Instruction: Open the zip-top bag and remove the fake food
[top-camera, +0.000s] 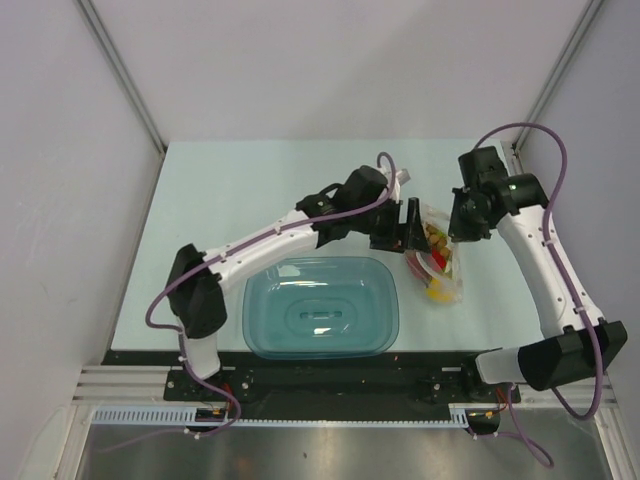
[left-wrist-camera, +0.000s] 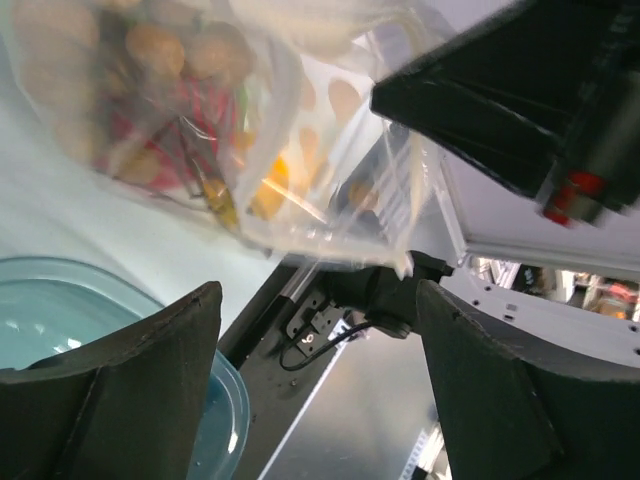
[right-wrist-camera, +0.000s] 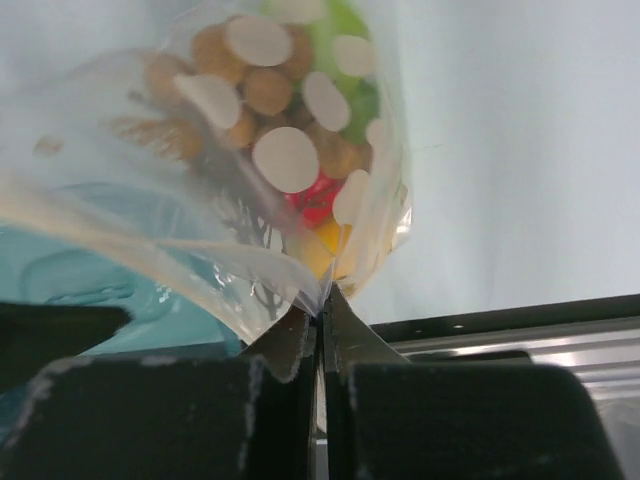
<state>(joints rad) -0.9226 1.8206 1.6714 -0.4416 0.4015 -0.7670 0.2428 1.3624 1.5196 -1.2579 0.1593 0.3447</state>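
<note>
While the right gripper pinches the bag by its rim, jaws closed, the left gripper stands spread at its 9 o'clock. With the food inside, the bag is at 2 o'clock from the tub.

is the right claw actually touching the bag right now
Touching. The right wrist view shows the right claw shut, with a lower edge of the zip-top bag pinched between its closed jaws.
</note>
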